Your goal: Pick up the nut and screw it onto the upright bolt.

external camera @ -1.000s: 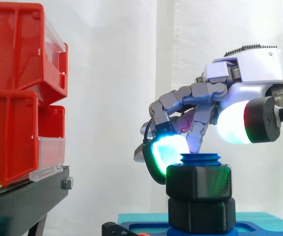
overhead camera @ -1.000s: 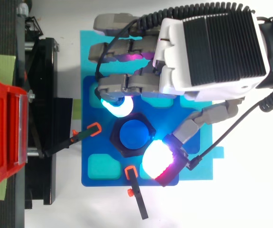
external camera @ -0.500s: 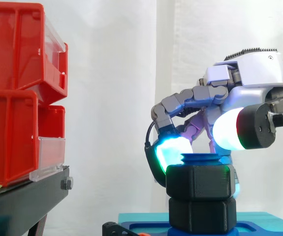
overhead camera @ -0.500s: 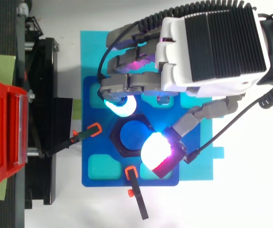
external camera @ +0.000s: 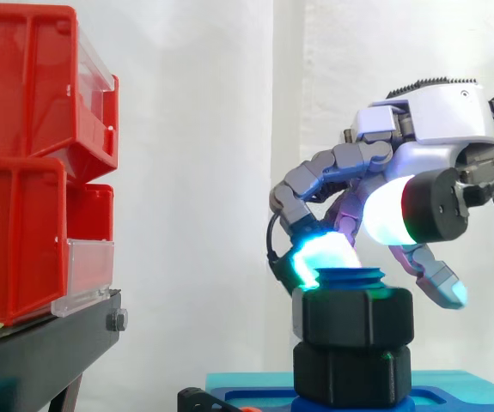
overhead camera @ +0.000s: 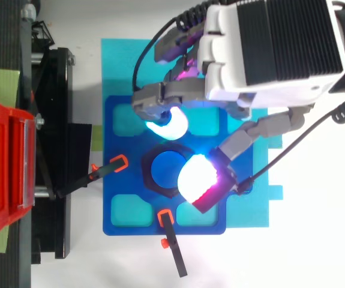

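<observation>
My hand [overhead camera: 268, 54], upper right in the top view, hangs curled over the work and grips nothing. The black nut [external camera: 354, 318], lower right in the side view, sits threaded on the blue bolt [overhead camera: 166, 170]. I'd lower until the pads [external camera: 320, 253] bracket opposite flats, then twist level.

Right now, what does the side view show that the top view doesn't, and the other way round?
Side view: the upper nut sits stacked on a second black nut, with the blue bolt's tip poking out above. Top view: the blue base plate, its teal pockets and two orange-tipped clamps. Both: the hand over the upper nut, and the red bins.
</observation>
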